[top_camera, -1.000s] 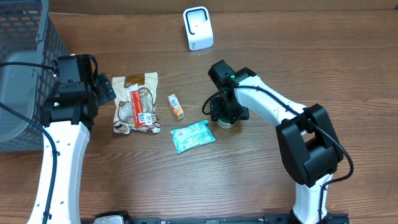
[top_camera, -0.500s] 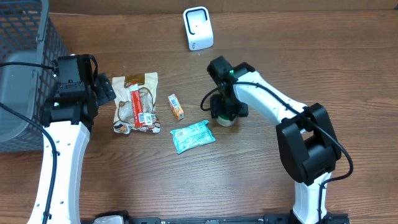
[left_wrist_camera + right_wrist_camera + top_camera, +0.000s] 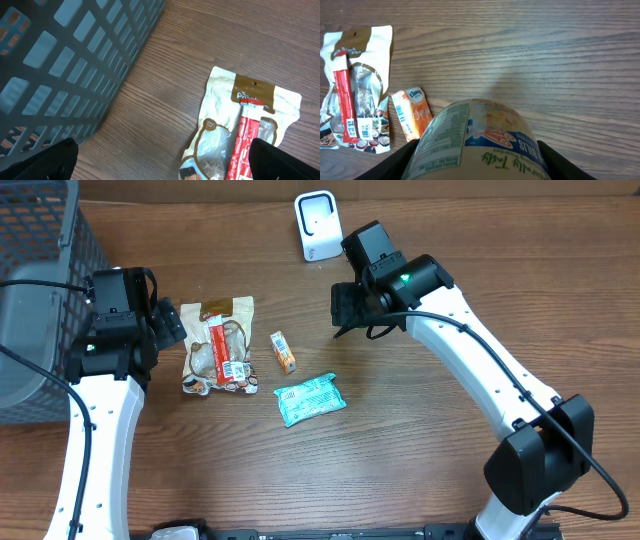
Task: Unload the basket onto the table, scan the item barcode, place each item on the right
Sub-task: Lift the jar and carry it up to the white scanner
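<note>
Right hand (image 3: 476, 167): fingers partly spread and clamped either side of a round tub with a printed white, green and orange label (image 3: 475, 135). The tub is held clear of the brown wooden counter (image 3: 420, 460), and its nutrition panel faces the wrist camera. We cannot make out a barcode.

Handling, our judgement: probably light, with a fairly stiff wall and a smooth curved label that could twist in the grip. It is best held across the body, with the fingers kept off the code.

Just beyond stands the white box-shaped scanner (image 3: 318, 225). Below on the counter lie a small orange carton (image 3: 283, 351), a teal foil packet (image 3: 310, 398) and a tan-and-clear snack pouch (image 3: 220, 345).

Left hand (image 3: 168, 323): wide open and empty, between that pouch and the grey mesh basket (image 3: 50, 240).

A second ago the tub sat on the counter right of the teal packet. It has since been lifted and carried toward the scanner. The left arm has not moved.
</note>
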`<state>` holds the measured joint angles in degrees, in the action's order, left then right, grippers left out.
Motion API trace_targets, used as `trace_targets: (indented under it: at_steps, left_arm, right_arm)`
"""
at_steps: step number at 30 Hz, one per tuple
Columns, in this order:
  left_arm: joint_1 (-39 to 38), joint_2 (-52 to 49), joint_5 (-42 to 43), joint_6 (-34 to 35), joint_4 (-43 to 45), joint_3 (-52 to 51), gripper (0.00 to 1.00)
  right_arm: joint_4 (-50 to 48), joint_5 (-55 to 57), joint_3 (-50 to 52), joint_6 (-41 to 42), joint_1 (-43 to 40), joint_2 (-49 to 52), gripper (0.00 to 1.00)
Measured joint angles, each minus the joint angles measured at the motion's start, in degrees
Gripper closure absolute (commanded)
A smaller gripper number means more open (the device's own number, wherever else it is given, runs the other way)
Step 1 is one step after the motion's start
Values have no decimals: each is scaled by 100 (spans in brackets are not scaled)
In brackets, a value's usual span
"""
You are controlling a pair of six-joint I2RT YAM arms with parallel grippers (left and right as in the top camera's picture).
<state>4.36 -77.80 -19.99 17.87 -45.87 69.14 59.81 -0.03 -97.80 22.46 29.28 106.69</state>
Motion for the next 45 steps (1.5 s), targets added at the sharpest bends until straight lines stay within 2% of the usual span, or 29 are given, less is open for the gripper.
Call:
trace_targets:
  at_steps: [4,9,16,18,22,28,37,41,45]
  left_arm:
    - [0,0,0,0,0,0,0]
    - [2,0,-2,0,2,0,0]
    - [0,0,0,0,2,0,0]
    - [0,0,0,0,2,0,0]
    - [0,0,0,0,9,2,0]
    - [2,0,0,0,2,2,0]
    - [2,0,0,0,-2,2,0]
    - [0,0,0,0,0,2,0]
    - [0,0,0,0,0,2,0]
  right_arm:
    - [-101,-144,0,-2,0,0,96]
    - [-984,-299,0,-4,0,0,96]
    - [-3508,-175,9,-184,0,48,96]
    - [-3875,-24,9,-205,0,103,96]
    - [-4990,323,4,-409,-2,542,96]
    - [-6109,422,7,-772,-57,1311,96]
    - [-8091,494,7,-863,-413,2225,96]
    - [-8642,509,9,-879,-455,2656,96]
    - [-8719,494,7,-881,-450,3091,96]
